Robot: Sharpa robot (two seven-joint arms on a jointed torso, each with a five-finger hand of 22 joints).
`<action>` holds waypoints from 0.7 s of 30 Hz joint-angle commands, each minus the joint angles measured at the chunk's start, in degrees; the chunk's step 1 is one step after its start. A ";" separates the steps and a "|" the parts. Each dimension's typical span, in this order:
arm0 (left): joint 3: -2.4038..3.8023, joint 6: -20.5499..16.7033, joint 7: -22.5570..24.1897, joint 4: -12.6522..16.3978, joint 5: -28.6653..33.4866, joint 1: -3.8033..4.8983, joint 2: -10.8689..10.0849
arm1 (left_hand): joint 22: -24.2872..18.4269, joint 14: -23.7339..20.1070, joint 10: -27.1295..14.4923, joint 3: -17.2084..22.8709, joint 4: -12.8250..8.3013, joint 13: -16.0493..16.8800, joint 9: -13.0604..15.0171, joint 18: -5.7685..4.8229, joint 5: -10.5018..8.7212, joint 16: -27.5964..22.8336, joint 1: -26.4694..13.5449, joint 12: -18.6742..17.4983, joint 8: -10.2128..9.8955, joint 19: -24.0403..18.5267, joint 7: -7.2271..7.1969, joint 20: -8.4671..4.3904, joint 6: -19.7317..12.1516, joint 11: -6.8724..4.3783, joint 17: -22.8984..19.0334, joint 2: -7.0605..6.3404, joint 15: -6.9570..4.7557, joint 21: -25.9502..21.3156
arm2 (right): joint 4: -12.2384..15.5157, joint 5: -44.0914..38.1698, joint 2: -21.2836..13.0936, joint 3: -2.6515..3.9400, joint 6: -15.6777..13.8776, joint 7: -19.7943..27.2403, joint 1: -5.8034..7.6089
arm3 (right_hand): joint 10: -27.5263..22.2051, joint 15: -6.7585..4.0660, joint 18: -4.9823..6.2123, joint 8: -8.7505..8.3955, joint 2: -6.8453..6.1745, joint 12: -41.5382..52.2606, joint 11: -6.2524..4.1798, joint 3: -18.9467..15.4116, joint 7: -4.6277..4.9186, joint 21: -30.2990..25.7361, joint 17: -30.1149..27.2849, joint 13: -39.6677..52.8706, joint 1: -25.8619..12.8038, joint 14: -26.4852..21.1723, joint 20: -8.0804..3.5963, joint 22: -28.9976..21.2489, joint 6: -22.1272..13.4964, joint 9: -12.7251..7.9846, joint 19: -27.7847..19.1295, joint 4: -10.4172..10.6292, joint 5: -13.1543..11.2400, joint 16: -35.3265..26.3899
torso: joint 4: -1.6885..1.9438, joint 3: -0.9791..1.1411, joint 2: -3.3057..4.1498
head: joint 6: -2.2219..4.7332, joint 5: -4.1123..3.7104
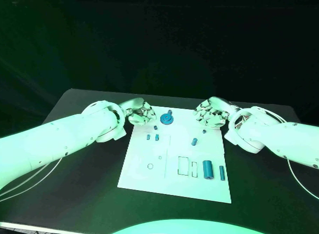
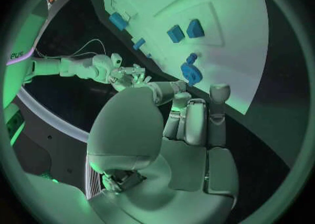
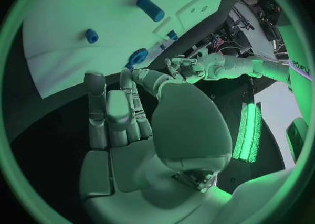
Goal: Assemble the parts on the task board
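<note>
The white task board lies in the middle of the black table. A round blue part sits near its far edge, between my two hands. Small blue pegs stand left of centre, another blue piece lies further right, and a larger blue cylinder with a thin one lies at the right side. My left hand hovers at the far left corner and my right hand at the far right corner. Both hold nothing. From the wrists, the left hand and right hand reach toward the round part.
Outlined recesses and small holes mark the near half of the board. Black table surrounds the board on all sides. The table's far edge lies just behind both hands.
</note>
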 commanded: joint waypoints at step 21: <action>0.50 -3.55 15.01 12.83 46.13 -1.05 -11.36 | -13.40 -21.02 -8.53 -8.79 1.43 -26.25 1.39 2.43 0.01 -18.44 -0.65 -28.09 1.29 -10.00 1.93 3.19 -2.30 3.37 -33.18 -0.91 3.28 -15.24 | 2.59 -21.76 -2.28 -0.01 5.98 -9.31 -0.25 | -1.54 1.21 0.03 0.16 -2.58 -8.67 0.71 -0.76 0.45 -0.49 -0.32 -11.80 -0.99 0.57 0.62 0.78 -1.30 1.16 0.05 1.19 0.27 1.88 | 0.09 -0.13 0.08 | -0.27 -8.09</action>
